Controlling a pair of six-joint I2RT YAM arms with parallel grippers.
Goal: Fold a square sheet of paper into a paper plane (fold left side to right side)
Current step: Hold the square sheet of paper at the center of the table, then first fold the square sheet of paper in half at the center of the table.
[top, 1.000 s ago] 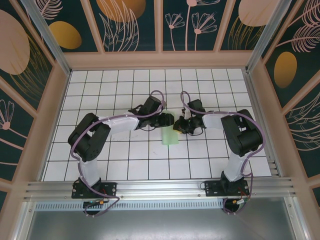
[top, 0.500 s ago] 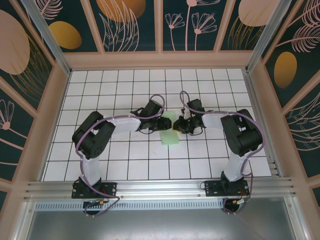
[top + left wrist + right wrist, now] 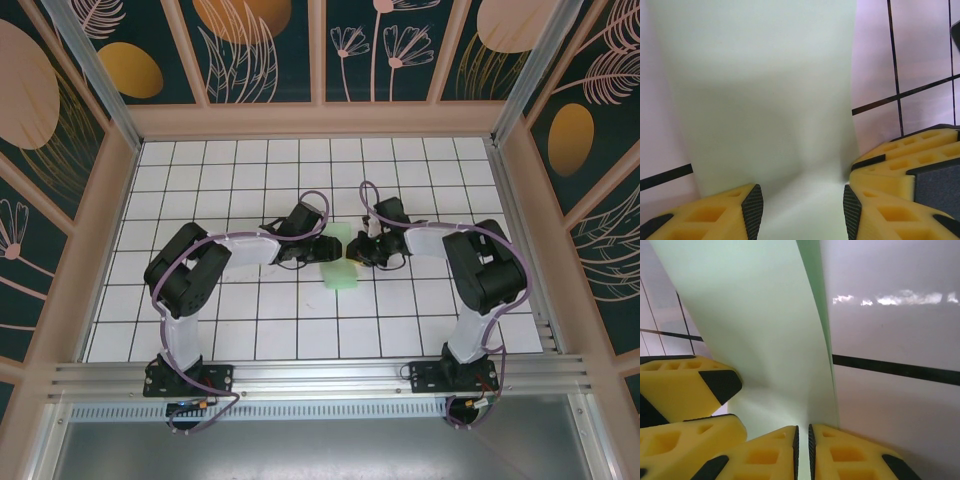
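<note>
The square sheet of paper [image 3: 342, 270] is pale mint green and folded into a narrow strip at the middle of the gridded table. My left gripper [image 3: 322, 249] meets it from the left, my right gripper [image 3: 352, 252] from the right. In the left wrist view the paper [image 3: 765, 90] runs between the open left gripper [image 3: 801, 212], whose pads stand apart on either side of it. In the right wrist view the right gripper [image 3: 802, 445] is slightly open at the curved-up edge of the paper [image 3: 755, 315]. The left gripper's yellow fingers [image 3: 690, 390] sit close beside it.
The white grid table [image 3: 250, 320] is ringed by a wooden frame [image 3: 320, 120] with patterned walls. An aluminium rail [image 3: 320, 375] runs along the near edge by the arm bases. Both forearms arch over the middle of the table.
My left gripper has drawn back slightly to the left and lower, uncovering the far part of the paper. The right gripper has held its place, still slightly open at the paper.
</note>
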